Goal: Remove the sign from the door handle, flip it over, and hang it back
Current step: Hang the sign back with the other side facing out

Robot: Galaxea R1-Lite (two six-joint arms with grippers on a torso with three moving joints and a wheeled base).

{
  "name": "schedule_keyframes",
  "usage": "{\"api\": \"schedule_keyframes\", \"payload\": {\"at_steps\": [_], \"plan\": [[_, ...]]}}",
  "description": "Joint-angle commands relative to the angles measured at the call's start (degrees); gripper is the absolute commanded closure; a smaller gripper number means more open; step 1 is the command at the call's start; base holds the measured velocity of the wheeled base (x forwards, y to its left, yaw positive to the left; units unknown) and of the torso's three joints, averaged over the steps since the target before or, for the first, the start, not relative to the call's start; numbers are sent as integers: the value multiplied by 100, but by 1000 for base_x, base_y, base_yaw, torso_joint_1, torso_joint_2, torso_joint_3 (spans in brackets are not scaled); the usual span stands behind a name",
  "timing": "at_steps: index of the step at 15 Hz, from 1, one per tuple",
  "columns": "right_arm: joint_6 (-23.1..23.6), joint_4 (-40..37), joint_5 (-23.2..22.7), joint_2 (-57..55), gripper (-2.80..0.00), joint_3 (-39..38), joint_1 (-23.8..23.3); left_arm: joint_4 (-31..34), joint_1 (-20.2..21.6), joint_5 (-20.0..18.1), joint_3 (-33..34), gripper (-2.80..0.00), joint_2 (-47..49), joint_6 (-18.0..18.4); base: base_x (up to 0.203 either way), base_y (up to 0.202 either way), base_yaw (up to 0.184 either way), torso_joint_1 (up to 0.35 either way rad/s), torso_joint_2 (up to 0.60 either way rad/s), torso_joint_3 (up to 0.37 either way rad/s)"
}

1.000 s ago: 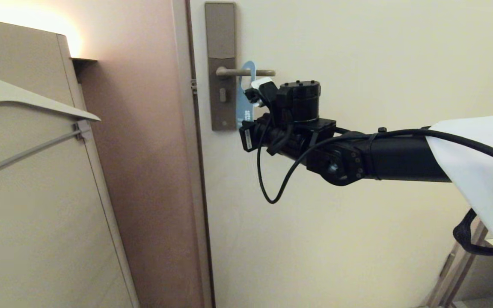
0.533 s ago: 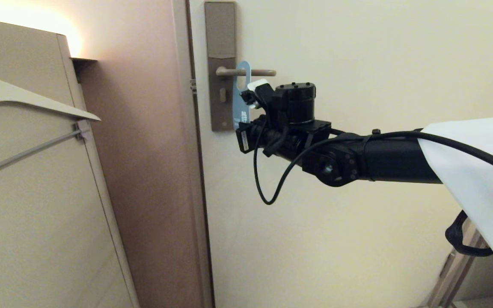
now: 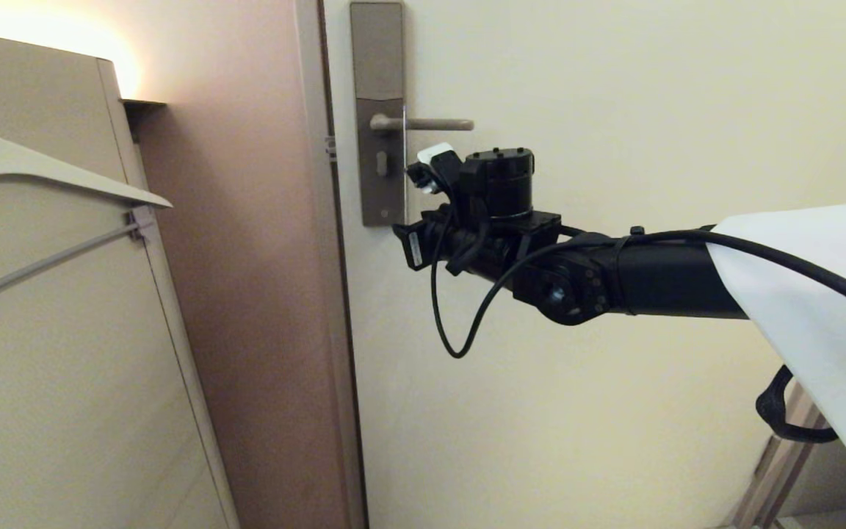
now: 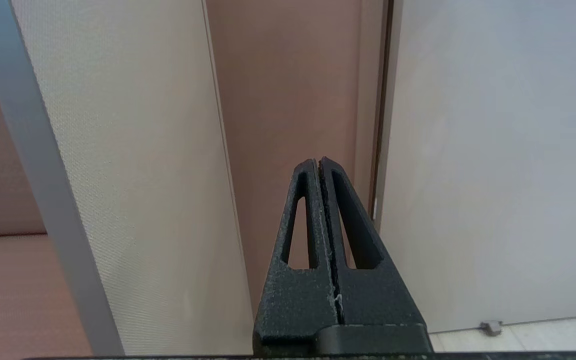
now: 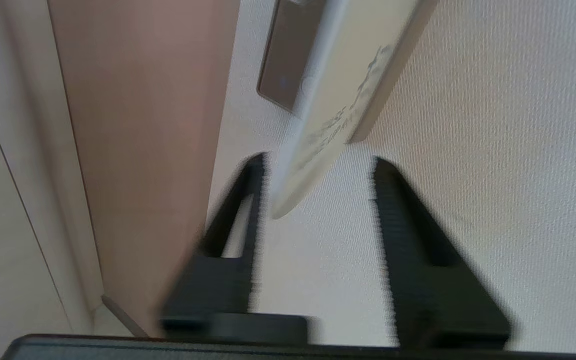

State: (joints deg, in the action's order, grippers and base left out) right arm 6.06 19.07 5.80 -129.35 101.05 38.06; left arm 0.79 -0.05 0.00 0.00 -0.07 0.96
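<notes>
Both right gripper (image 5: 318,185) jaws spread, sign (image 5: 338,100) loose between; withdrawing toward 6 o'clock could snag it off door handle (image 3: 423,124).

sign (image 3: 403,165) on door handle (image 3: 423,124), right gripper (image 5: 318,192) below

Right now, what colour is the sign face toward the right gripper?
Pale grey-white with grey lettering; the sign shows best in the right wrist view.
</notes>
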Motion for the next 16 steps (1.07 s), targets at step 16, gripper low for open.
{"api": "schedule_keyframes", "payload": {"at_steps": [16], "plan": [[-87,26,9,833,-280,-358,-194,9,-3,0,0,0,7,0,0,0,0,0,0,0]]}}
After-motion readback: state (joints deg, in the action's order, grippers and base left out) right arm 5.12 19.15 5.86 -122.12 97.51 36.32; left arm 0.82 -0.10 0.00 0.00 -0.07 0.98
